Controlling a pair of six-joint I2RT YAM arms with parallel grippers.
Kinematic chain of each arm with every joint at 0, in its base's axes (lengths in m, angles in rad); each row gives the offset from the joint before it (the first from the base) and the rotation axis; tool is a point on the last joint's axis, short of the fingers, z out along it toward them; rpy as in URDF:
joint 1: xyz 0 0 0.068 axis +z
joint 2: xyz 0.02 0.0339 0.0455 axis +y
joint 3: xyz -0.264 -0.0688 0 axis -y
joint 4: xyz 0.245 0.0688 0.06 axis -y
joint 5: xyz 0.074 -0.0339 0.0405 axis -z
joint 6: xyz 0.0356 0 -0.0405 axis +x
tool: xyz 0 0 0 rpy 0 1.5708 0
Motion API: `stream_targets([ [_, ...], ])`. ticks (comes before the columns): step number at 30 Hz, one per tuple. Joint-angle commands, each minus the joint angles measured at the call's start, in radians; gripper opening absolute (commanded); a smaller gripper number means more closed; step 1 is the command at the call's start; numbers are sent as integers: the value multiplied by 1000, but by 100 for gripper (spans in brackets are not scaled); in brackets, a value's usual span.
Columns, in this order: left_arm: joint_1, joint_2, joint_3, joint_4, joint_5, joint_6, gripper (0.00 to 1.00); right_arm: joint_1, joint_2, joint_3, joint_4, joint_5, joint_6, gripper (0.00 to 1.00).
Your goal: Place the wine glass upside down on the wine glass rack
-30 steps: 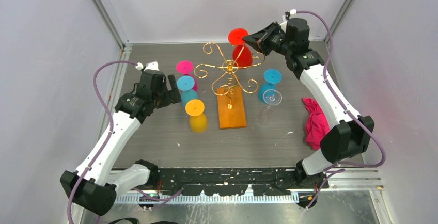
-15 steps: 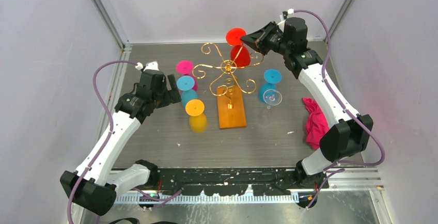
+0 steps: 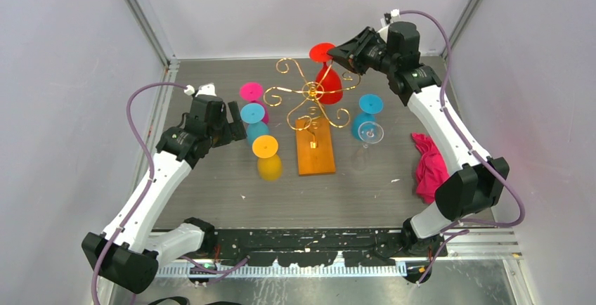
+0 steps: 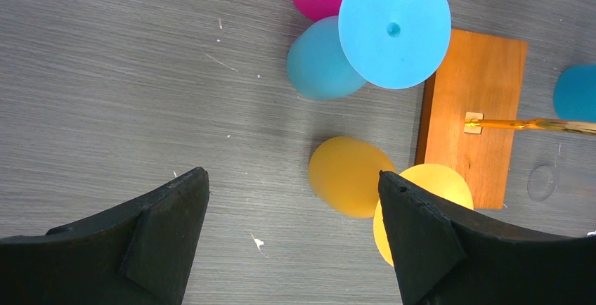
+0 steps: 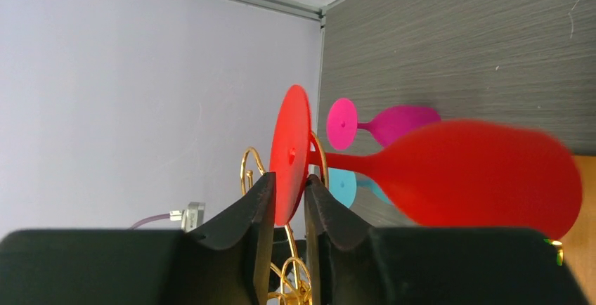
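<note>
My right gripper (image 3: 339,53) is opening around the round foot of a red wine glass (image 3: 328,83), which is upside down with the bowl low, over the back right arm of the gold wire rack (image 3: 307,92). The rack stands on an orange-brown wooden base (image 3: 315,152). In the right wrist view the gripper's fingers stand slightly apart around the red foot (image 5: 292,147), the stem passes beside a gold scroll (image 5: 248,166), and the bowl (image 5: 485,178) is blurred. My left gripper (image 3: 235,131) is open and empty; in its wrist view it (image 4: 293,185) hangs above the table beside the yellow glass (image 4: 350,176).
Pink (image 3: 251,93), blue (image 3: 253,115) and yellow (image 3: 266,148) glasses stand upside down left of the rack. A second blue glass (image 3: 369,105) and a clear glass (image 3: 370,133) stand to its right. A pink cloth (image 3: 430,166) lies at the right edge. Walls enclose three sides.
The right gripper has shifted the red glass slightly; the bowl has swung lower and nearer the rack's centre. The left arm has not moved.
</note>
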Motion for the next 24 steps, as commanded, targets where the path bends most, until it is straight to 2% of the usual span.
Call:
stream_targets([
  [1,-6,-11,41,32,-11,5,91,14,-31,57,-42,-39,-42,33],
  [3,-6,-10,41,35,-11,7,91,16,-30,64,-57,-38,-52,39],
  [8,-6,-8,39,38,-7,5,91,15,-32,74,-80,-37,-68,46],
  [24,-6,-17,33,39,1,-1,91,15,-84,73,-138,-9,-90,48],
])
